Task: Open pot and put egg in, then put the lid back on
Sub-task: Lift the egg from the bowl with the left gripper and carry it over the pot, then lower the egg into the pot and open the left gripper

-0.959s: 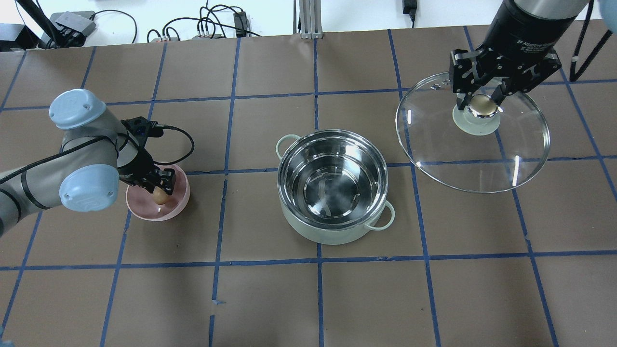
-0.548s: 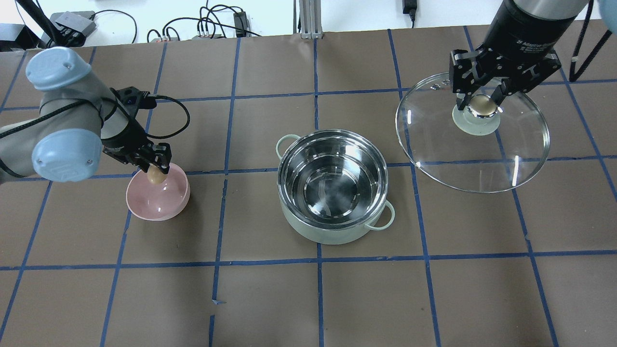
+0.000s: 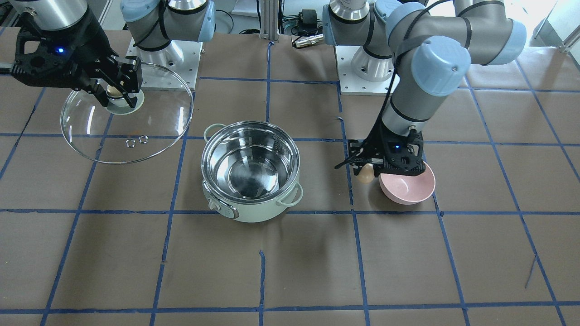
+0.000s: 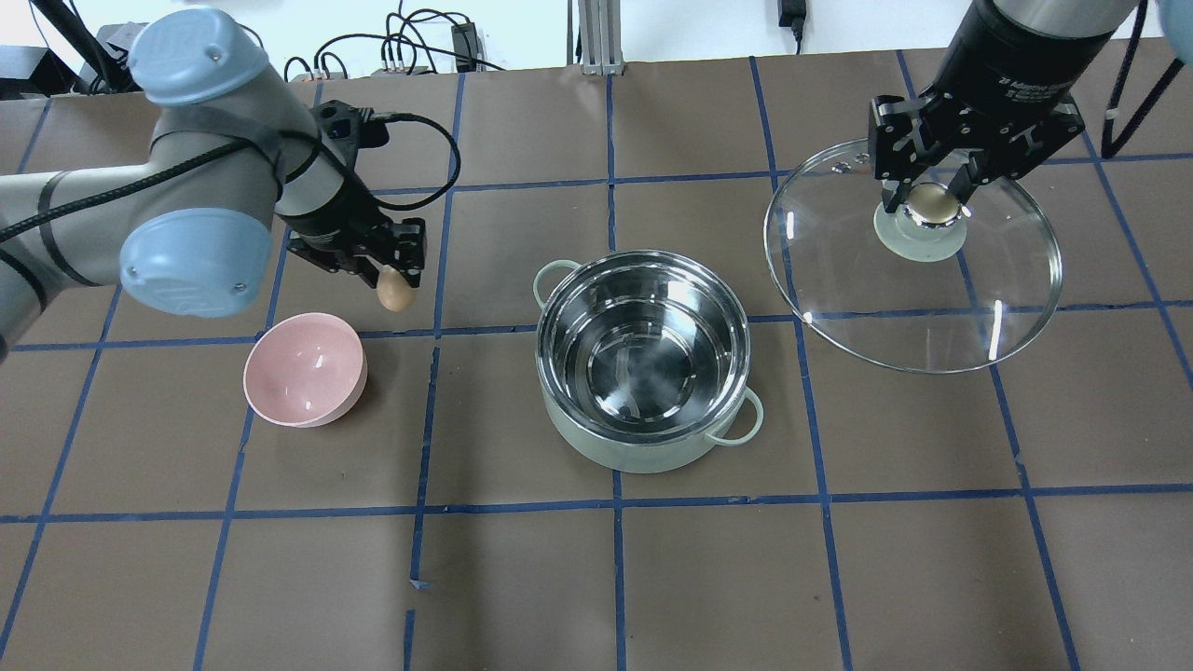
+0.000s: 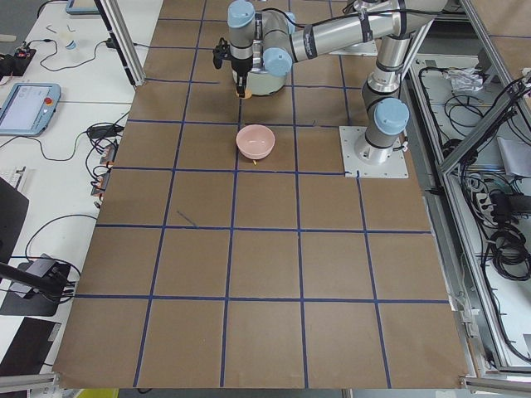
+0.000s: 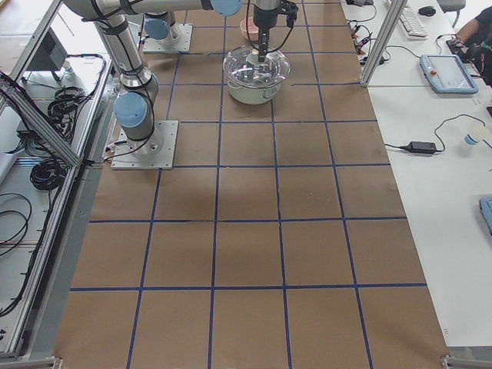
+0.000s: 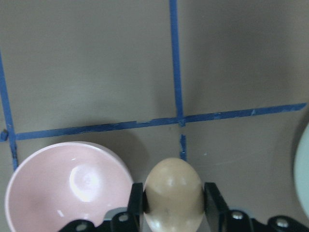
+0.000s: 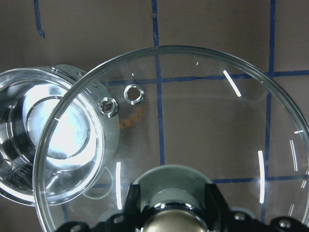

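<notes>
The mint-green pot stands open at the table's middle, its steel inside empty; it also shows in the front view. My left gripper is shut on the light-brown egg and holds it in the air between the pink bowl and the pot. The egg fills the bottom of the left wrist view and shows in the front view. My right gripper is shut on the knob of the glass lid, held up to the right of the pot. The lid also shows in the front view and the right wrist view.
An empty pink bowl sits left of the pot, below and left of the egg; it shows in the left wrist view too. Blue tape lines cross the brown table. Cables and boxes lie along the far edge.
My left gripper has lifted the egg out of the pink bowl and carried it up and toward the pot. The right gripper with the lid has stayed still.
</notes>
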Motion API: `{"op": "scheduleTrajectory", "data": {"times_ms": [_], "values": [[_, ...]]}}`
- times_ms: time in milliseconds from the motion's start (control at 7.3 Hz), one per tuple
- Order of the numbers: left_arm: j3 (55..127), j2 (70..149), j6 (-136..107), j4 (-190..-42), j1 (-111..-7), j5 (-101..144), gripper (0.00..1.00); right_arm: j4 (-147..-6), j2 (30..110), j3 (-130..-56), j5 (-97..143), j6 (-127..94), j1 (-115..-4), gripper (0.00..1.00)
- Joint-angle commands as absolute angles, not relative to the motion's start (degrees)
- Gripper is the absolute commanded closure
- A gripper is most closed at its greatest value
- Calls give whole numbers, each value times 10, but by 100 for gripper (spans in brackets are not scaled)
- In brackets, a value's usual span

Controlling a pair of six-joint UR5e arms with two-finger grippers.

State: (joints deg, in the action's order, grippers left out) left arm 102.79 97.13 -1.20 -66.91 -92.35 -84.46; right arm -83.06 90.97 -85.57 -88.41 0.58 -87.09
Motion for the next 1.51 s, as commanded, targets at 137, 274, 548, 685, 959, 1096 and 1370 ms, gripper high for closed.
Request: {"op": "scheduleTrajectory", "data": {"times_ms": [137, 274, 548, 685, 959, 1096, 1370], "values": [[1013, 990, -186, -617, -1035, -828, 87, -831, 910, -856, -884, 6, -870, 68], [1013, 1004, -228, -591, -1060, -830, 87, -831, 910, -856, -884, 6, -870, 68], [1014, 1048, -310, -523, -1101, -832, 87, -830, 910, -856, -888, 6, -869, 68], [1019, 1050, -321, -517, -1119, -835, 87, -830, 910, -856, -889, 6, -869, 68], [1034, 1059, -330, -512, -1122, -829, 87, -830, 910, -856, -889, 6, -867, 68], [1033, 1073, -330, -482, -1121, -828, 87, -830, 910, -856, -889, 6, -867, 68], [1029, 1107, -374, -421, -1130, -826, 87, -830, 910, -856, -889, 7, -867, 68]]}}
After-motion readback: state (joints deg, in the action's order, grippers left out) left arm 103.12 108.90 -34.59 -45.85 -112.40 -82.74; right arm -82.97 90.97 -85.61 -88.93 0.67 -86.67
